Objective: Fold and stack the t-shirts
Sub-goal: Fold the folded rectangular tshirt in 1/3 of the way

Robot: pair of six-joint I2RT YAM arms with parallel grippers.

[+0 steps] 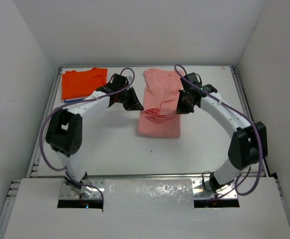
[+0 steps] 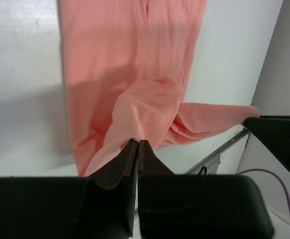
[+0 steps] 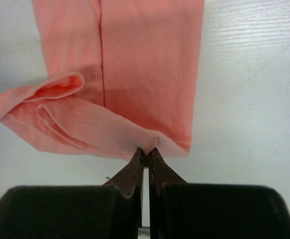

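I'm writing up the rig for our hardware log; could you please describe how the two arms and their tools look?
Both the left arm and right arm have white links with chunky black joint housings and a purple cable looping alongside each. The left tool and right tool are black blocks with dark, wedge-tapered fingers.

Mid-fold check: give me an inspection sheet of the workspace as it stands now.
Surface: white table, bare around the shirts.
Job's things: pink t-shirt at centre, long and narrow, its near part bunched between the grippers; orange t-shirt lies flat at the far left corner, with a blue edge showing along its near side.
Clutter: nothing seen.
Grippers: left gripper shut, pinching a pink fold; right gripper shut on the pink cloth's edge.
Cables: purple cables loop along both arms.
Surroundings: plain white walls on three sides.
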